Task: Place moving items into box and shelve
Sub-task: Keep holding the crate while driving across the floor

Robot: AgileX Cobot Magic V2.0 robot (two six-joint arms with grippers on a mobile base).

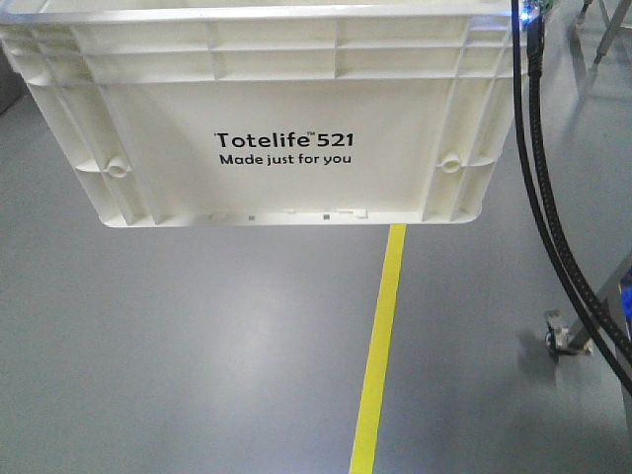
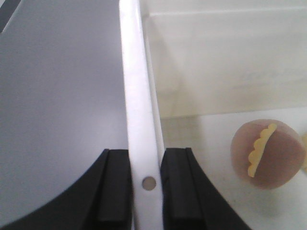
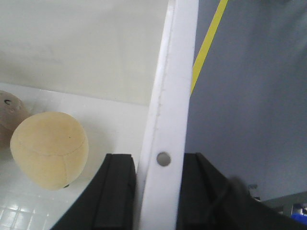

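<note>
The loading step is judged complete, since both of the things to be packed are already inside the box (image 1: 286, 148); the carry to the shelf is taken to be the step in hand. The left gripper (image 2: 146, 191) is closed narrowly on the box's side rim, with the white wall pinched between its black pads. The pale pinkish-beige item (image 2: 268, 153), marked with a scalloped yellow strip, is seen on the box bottom, inward of that gripper and apart from it. The right gripper (image 3: 160, 189) is clamped in the same way on the opposite rim, a small round hole in the rim lying between its pads. The tan-yellow item (image 3: 50, 148) is found inward of this gripper, near it, with the pinkish one beyond, cut off by the edge of the view.

In the front view the box appears to be held clear of the floor (image 1: 197, 346), though the angle leaves this unsure. For the next move, both holds should be kept equal and the box level, as round pieces can be expected to roll when it is tilted. No shelf is shown, so it must first be reached.

The floor is smooth grey with a dull sheen. A yellow line (image 1: 380, 346) is painted on it, running out from below the box. Black cables (image 1: 553, 227) hang on the right gripper's side, above a small metal foot (image 1: 563, 334)
</note>
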